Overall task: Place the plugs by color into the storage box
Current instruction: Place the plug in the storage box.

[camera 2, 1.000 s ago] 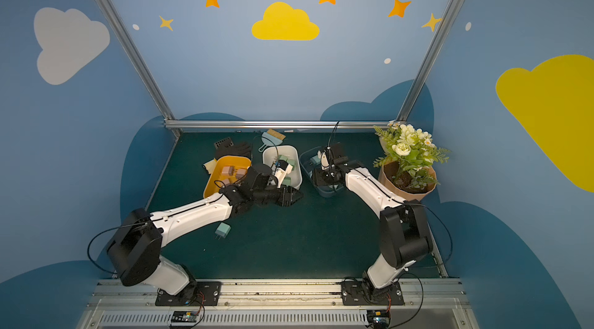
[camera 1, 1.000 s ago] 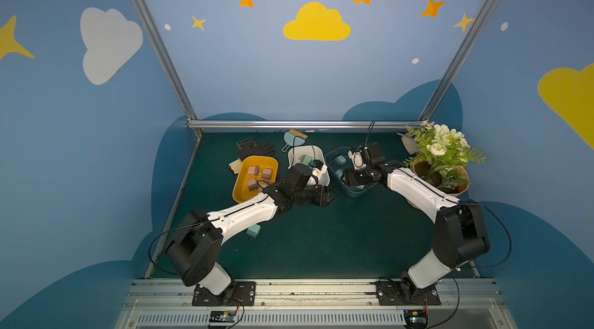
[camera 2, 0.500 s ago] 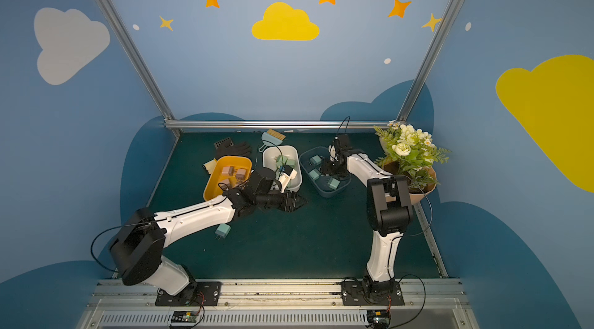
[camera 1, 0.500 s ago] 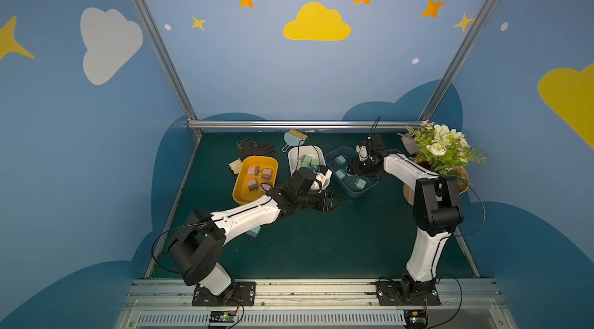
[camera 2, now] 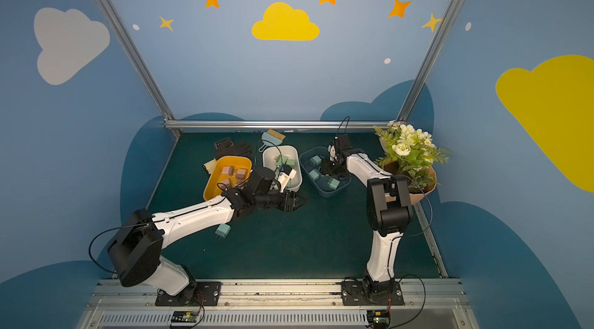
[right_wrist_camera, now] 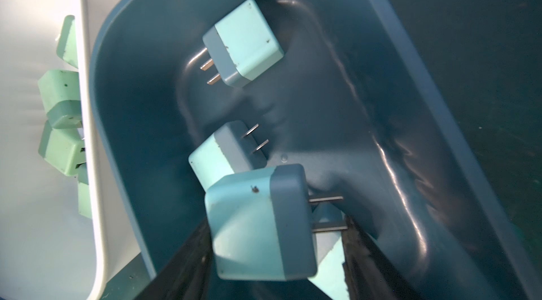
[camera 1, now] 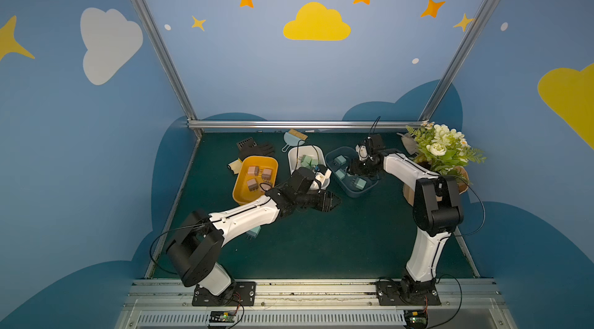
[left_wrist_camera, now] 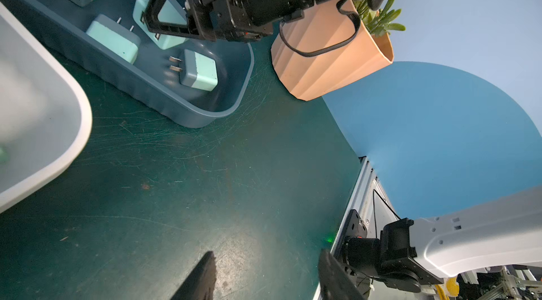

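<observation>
Blue plugs in dark-blue bin

Plugs in left bin, middle bin, right bin; stray plug on mat before them.

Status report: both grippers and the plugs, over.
Left gripper open, empty, over the mat. Right gripper shut on light blue plug above blue bin. One loose plug under left arm.

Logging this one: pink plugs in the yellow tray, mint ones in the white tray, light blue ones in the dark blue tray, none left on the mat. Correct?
One thing is wrong: a small pale blue-green plastic plug lies on the dark green mat by the left arm, seen in both top views. The rest stands.
</observation>
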`<action>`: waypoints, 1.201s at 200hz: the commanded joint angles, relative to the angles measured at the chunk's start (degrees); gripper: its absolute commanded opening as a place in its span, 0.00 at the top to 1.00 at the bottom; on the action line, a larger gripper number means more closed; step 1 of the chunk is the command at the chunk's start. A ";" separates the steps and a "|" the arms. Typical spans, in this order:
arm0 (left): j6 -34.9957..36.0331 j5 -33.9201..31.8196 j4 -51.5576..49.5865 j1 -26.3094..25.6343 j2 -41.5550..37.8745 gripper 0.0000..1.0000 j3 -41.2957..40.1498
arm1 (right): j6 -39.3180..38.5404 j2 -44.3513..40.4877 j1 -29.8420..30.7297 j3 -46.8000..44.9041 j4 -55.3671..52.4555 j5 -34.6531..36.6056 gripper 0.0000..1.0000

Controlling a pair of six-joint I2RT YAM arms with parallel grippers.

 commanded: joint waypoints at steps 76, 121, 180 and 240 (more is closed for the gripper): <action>1.02 -1.43 -1.53 -0.09 -4.73 0.43 -1.23 | 0.12 -4.45 0.56 -0.23 -1.45 -0.24 0.43; 1.00 -3.10 -2.23 -0.37 -7.60 0.43 -2.81 | -0.27 -7.31 1.13 -0.29 -2.51 -0.03 0.39; -0.26 -5.64 -3.26 -2.02 -12.40 0.43 -6.50 | -1.33 -14.10 4.35 -2.68 -3.50 3.10 0.31; -1.24 -11.03 -4.97 -3.95 -17.87 0.43 -10.21 | -0.81 -8.91 2.03 -1.72 -5.79 6.63 0.32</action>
